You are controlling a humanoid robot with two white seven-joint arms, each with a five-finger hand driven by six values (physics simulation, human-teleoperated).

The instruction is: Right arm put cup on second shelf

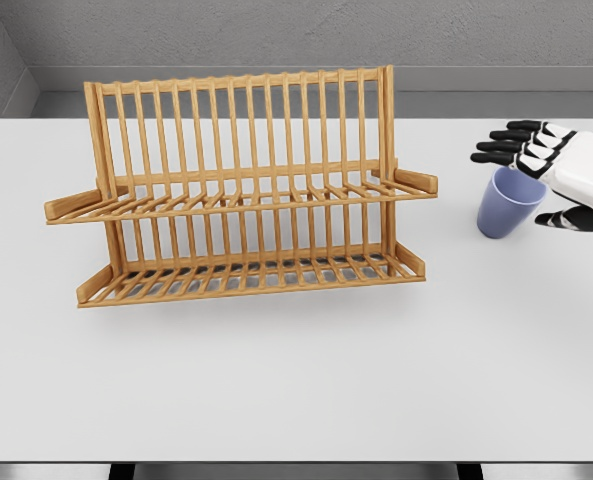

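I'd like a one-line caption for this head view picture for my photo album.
A robot's right hand reaches around a blue cup on a white table, beside an empty two-tier wooden rack.

white table [276,390], wooden rack [241,190], blue cup [508,202]

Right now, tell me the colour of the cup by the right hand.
The cup is pale lavender-blue, plain with no pattern; the head view, the only one, shows it.
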